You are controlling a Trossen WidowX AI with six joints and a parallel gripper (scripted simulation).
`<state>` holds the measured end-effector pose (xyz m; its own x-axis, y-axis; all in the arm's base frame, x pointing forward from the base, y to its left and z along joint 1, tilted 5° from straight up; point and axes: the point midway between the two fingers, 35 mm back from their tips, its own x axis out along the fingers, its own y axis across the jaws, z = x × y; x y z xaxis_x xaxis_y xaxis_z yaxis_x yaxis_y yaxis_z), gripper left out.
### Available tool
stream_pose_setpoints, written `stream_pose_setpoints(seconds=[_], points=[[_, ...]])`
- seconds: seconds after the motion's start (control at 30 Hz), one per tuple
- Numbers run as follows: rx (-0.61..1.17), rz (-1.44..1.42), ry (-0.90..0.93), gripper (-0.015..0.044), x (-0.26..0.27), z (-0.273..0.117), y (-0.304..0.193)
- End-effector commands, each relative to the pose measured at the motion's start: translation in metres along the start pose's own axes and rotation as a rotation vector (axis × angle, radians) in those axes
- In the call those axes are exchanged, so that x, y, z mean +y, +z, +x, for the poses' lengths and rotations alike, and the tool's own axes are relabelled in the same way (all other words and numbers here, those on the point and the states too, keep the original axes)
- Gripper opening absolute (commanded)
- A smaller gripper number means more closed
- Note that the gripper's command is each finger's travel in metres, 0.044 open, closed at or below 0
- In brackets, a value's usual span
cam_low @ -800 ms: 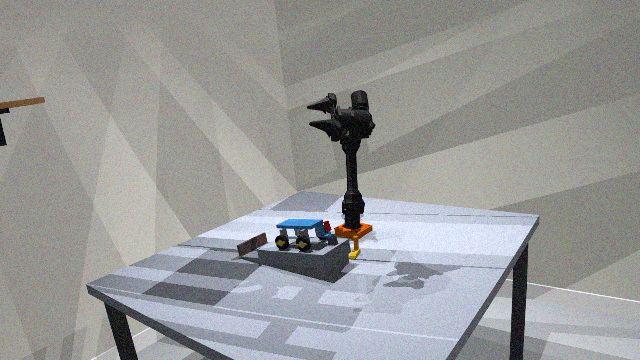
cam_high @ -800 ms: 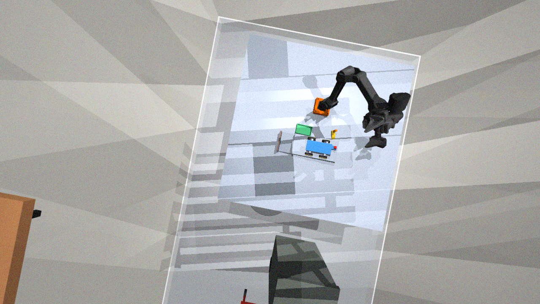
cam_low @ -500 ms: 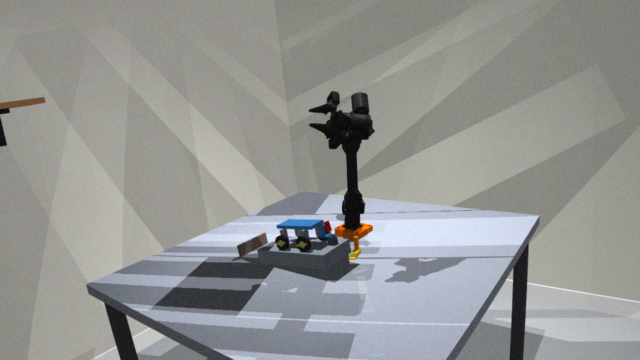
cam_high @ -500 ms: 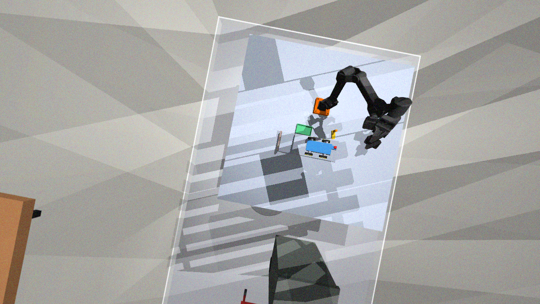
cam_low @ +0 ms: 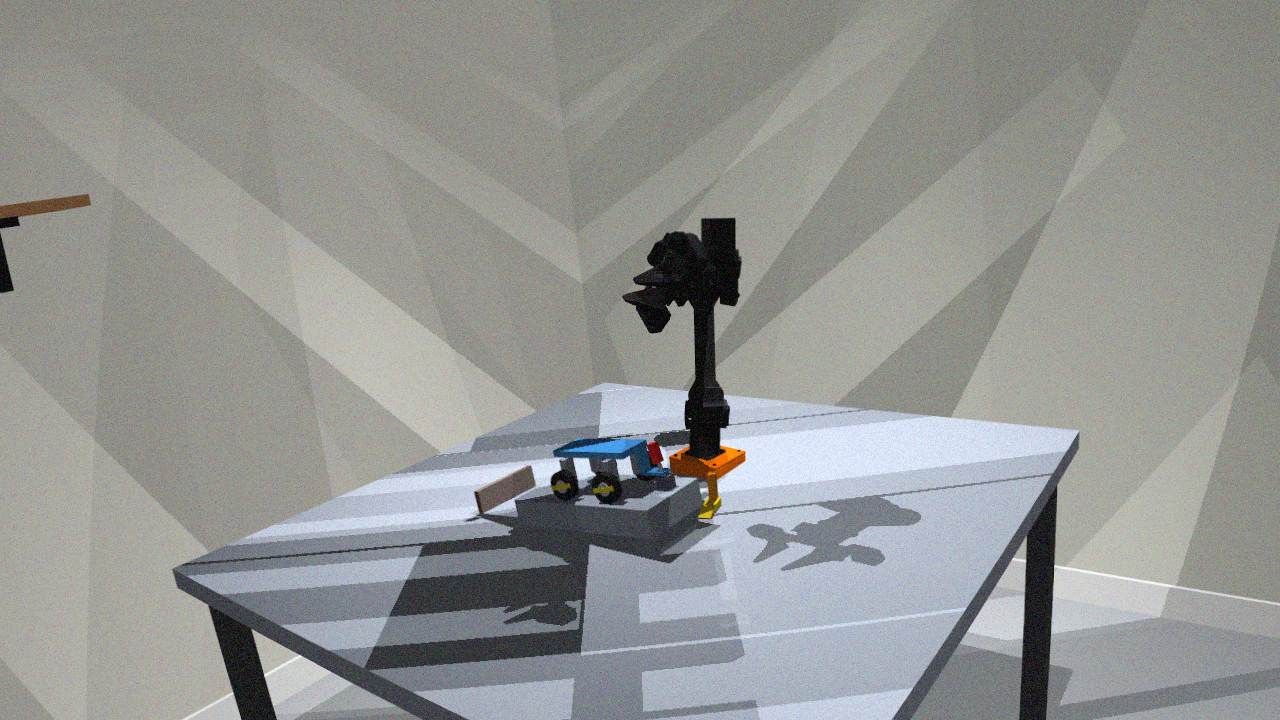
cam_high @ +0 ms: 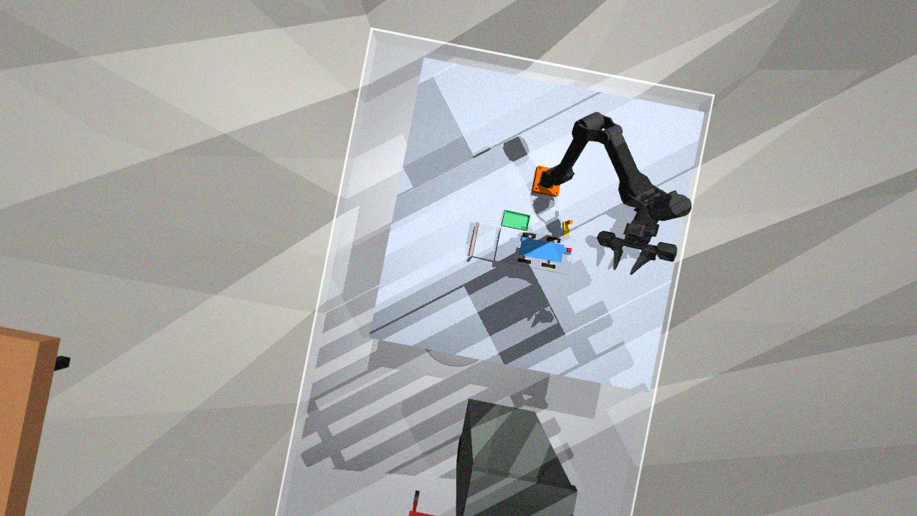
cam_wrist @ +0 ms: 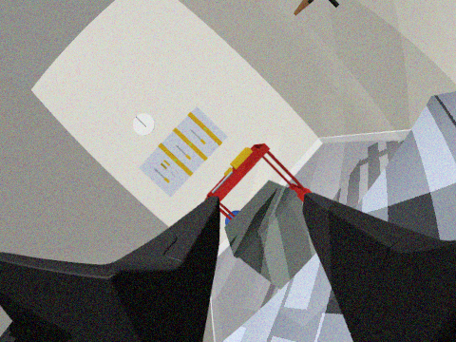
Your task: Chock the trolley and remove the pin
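The blue trolley point(cam_high: 541, 249) point(cam_low: 601, 447) stands on the grey ramp point(cam_low: 581, 519). The red-headed stop pin point(cam_high: 568, 250) point(cam_low: 654, 452) is at its uphill end. The yellow chock point(cam_high: 567, 227) point(cam_low: 710, 507) with its orange handle stands on the table beside the ramp's high end, apart from the wheels; its black base cannot be made out. The green tray point(cam_high: 515, 220) lies near the downhill end, empty, hidden in the exterior view. My gripper point(cam_high: 623, 270) point(cam_low: 630, 289) point(cam_wrist: 261, 204) is partly open and empty, high above the table, beyond the uphill end.
The robot's orange base point(cam_high: 537, 187) point(cam_low: 733, 461) stands behind the tray and chock. A thin upright board point(cam_high: 473, 240) point(cam_low: 503, 489) stands past the ramp's low end. The wrist view shows the room, with a dark green block point(cam_wrist: 280, 237) and a red frame point(cam_wrist: 239, 174).
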<state>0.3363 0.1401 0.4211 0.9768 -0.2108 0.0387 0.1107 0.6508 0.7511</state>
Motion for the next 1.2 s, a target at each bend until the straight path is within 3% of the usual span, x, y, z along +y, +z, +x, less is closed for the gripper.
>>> stream_pose_setpoints(seconds=[0.0, 0.33, 0.63, 0.9, 1.17], points=[[0.123, -0.303, 0.000, 0.0190, -0.015, 0.003, -0.030], [0.490, -1.031, 0.091, 0.0190, -0.068, -0.009, -0.096], [0.876, -1.571, 0.305, 0.0190, -0.129, -0.043, -0.138], [1.248, -1.901, 0.634, 0.0190, -0.182, -0.091, -0.156], [1.599, -2.021, 1.105, 0.0190, -0.225, -0.149, -0.155]])
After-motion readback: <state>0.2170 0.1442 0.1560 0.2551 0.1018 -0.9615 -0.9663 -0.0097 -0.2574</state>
